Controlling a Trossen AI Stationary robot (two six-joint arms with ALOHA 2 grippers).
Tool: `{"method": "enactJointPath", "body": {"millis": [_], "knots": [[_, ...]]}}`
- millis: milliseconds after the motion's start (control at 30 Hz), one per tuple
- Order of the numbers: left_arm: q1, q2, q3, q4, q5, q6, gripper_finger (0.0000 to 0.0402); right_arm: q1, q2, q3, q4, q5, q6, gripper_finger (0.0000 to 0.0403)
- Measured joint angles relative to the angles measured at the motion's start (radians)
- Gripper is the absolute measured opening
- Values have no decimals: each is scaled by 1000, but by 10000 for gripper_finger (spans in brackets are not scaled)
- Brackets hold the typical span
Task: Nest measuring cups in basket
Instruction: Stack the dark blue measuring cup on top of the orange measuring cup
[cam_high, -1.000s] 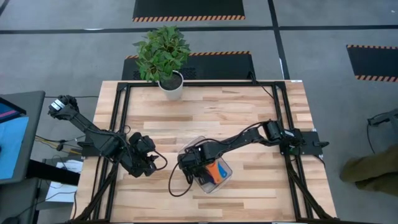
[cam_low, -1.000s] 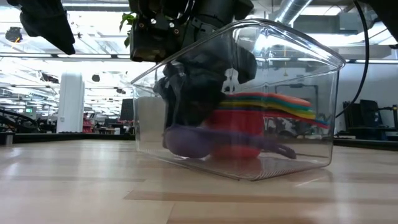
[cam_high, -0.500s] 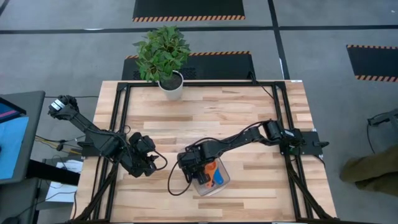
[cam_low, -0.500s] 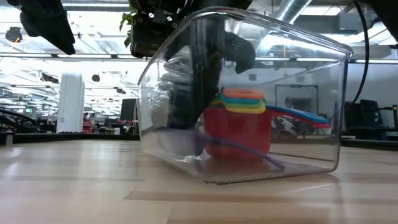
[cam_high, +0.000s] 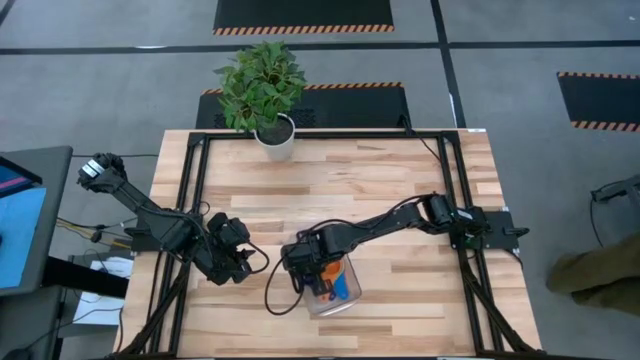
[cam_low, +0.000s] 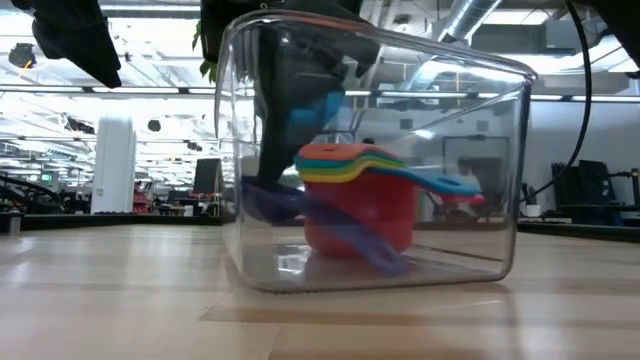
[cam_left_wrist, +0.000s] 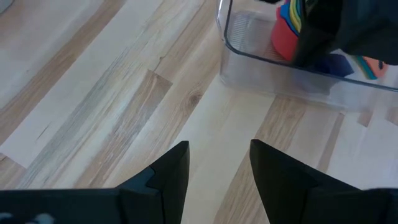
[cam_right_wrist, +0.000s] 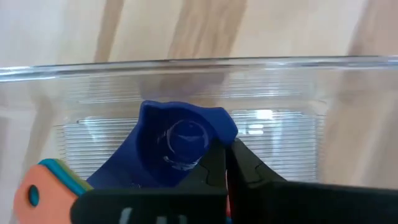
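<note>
**Right pincer gripping a cup inside the basket**

The right pincer (cam_right_wrist: 225, 163) is closed on the dark blue measuring cup (cam_right_wrist: 177, 143) within the clear basket (cam_low: 500, 180), beside the nested stack (cam_low: 355, 190). The left pincer (cam_left_wrist: 217, 171), fingers parted, hovers over the tabletop (cam_high: 400, 180) nearby.

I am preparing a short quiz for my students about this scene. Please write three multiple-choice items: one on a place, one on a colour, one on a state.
1. Where is the stack of nested cups?
A. beside the plant pot
B. inside the clear basket
C. on the floor

2. Which colour is the top cup of that stack?
A. orange
B. black
C. white

3. How is the left gripper?
A. shut on a cup
B. open and empty
C. shut on a plant leaf

Key: 1 B, the stack stands within the clear walls. 2 A, orange lies uppermost. 3 B, its jaws stand apart above the bare table.
</note>
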Motion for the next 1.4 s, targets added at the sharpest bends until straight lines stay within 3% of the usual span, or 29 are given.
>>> {"method": "enactJointPath", "body": {"millis": [467, 700, 1067, 1400], "knots": [[0, 0, 0, 0, 0, 0, 158, 0, -6, 7, -8, 91, 165, 4], [0, 0, 0, 1, 0, -4, 158, -22, -56, 10, -25, 124, 346, 4], [0, 0, 0, 27, 0, 1, 158, -52, -71, 10, -86, 308, 585, 4], [0, 0, 0, 49, 2, 12, 158, -83, -70, 9, -166, 370, 764, 3]]}}
